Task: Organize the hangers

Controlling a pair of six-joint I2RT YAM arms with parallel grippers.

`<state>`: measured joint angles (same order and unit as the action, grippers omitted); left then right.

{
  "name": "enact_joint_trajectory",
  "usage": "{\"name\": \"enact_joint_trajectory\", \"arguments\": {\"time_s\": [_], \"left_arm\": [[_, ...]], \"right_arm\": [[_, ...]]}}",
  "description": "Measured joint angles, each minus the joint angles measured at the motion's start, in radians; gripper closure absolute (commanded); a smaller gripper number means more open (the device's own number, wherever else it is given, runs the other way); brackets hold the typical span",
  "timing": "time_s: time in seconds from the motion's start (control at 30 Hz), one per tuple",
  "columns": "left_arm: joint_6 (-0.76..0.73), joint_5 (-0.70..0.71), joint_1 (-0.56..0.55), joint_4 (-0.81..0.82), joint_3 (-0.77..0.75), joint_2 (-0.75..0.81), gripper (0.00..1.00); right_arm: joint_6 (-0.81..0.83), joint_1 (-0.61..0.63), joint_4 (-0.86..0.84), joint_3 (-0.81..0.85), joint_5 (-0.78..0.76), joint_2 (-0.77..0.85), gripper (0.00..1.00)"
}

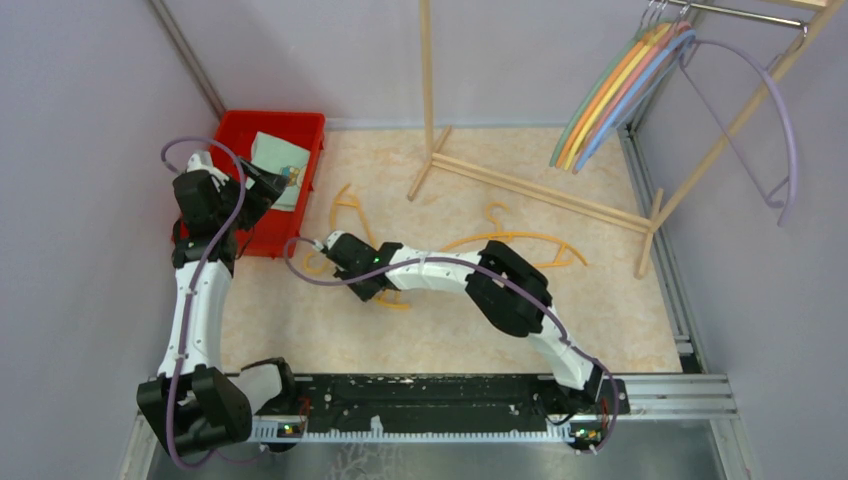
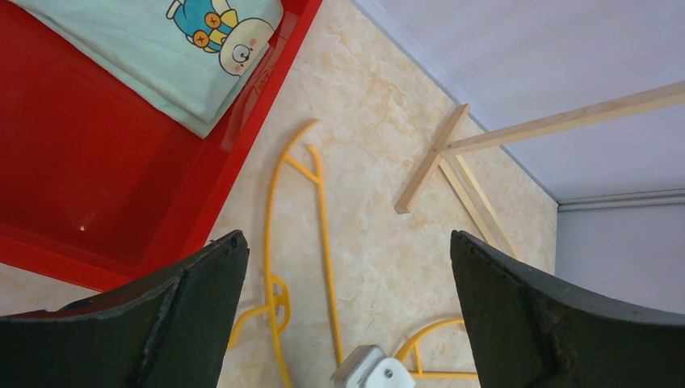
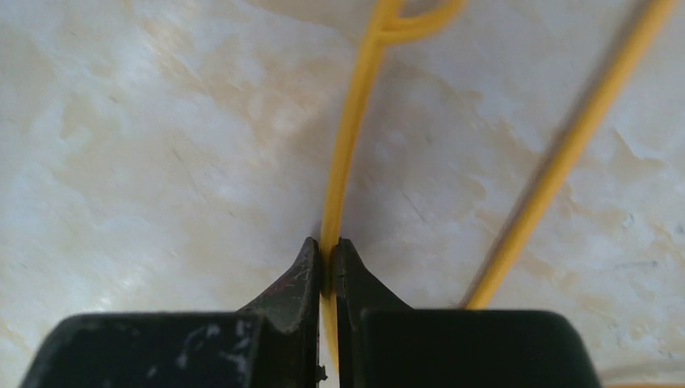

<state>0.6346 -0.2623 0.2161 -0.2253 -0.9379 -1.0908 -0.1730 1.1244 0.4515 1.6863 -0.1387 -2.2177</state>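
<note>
Your right gripper (image 3: 327, 252) pinches a yellow hanger (image 3: 349, 137) on the table (image 3: 121, 121), seemingly to lift it; your left gripper (image 2: 347, 239) hangs wide.

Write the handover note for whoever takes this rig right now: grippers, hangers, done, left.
Right gripper: shut on the yellow hanger, down at floor level beside the red bin.
Left gripper: open, empty, above the bin's edge.
Done: a bunch of hangers and a lavender hanger hang on the rack.
Left: hang the yellow one. An orange hanger lies on the floor near the rack's base, partly under the right arm.
</note>
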Motion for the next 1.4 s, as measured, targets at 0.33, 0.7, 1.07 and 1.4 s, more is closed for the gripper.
{"name": "enact_joint_trajectory", "arguments": {"time_s": [0.33, 0.7, 1.07, 1.4], "left_arm": [[-0.004, -0.014, 0.000, -0.004, -0.001, 0.017, 0.00], [-0.001, -0.027, 0.000, 0.002, -0.002, 0.011, 0.00], [0.001, -0.049, 0.000, 0.018, 0.001, -0.002, 0.01], [-0.011, -0.135, 0.000, 0.047, 0.013, -0.063, 0.03]], "right_arm": [[-0.084, -0.294, 0.113, -0.152, 0.272, 0.217, 1.00], [-0.188, -0.341, 0.196, -0.093, 0.447, 0.577, 1.00], [-0.250, -0.341, 0.385, -0.058, 0.369, 0.820, 1.00], [-0.344, -0.341, 0.260, 0.005, 0.001, 0.954, 1.00]]}}
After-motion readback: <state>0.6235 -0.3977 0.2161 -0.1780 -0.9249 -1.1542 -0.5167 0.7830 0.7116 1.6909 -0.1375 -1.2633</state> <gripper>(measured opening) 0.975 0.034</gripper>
